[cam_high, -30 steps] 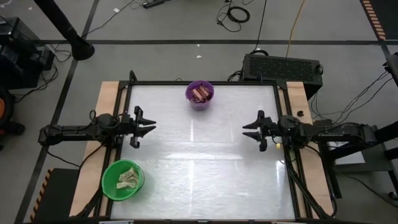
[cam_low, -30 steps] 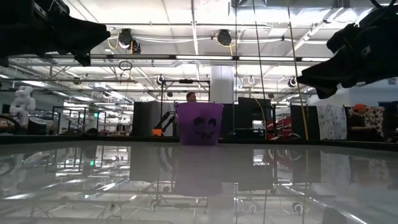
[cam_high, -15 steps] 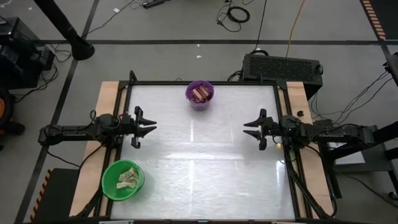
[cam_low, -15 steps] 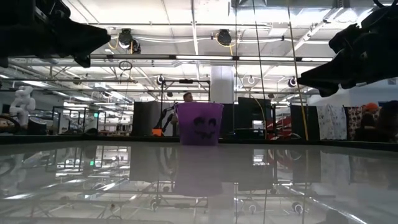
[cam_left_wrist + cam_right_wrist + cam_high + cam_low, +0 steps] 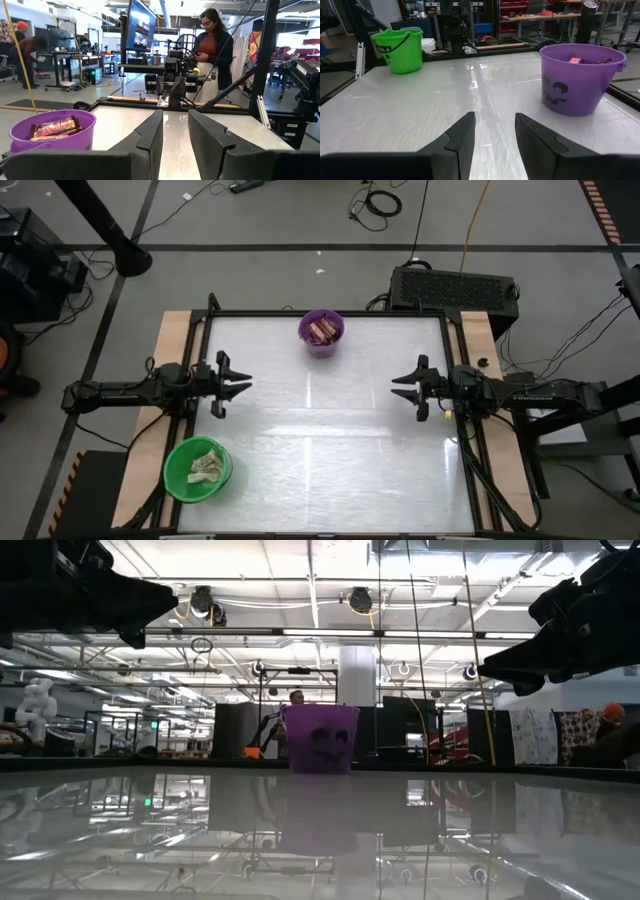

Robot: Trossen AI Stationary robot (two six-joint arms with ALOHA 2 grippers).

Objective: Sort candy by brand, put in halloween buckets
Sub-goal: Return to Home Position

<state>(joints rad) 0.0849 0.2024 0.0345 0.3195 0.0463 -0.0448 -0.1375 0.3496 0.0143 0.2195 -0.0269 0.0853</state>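
I'm watching the right gripper (image 5: 405, 384) holding still, well away from the purple bucket (image 5: 321, 352) and its candy (image 5: 320, 330), left gripper (image 5: 238, 387) idling opposite, both spread empty, so sorting's looking finished.

A glossy white table (image 5: 330, 430) carries a purple bucket (image 5: 321, 351) at the middle of one edge and a green bucket (image 5: 177, 467) at a corner, well apart

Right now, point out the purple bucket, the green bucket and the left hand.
purple bucket (image 5: 590, 85): right wrist view, side wall.
green bucket (image 5: 405, 57): right wrist view, side wall.
left hand (image 5: 245, 384): high view, between fingertips.
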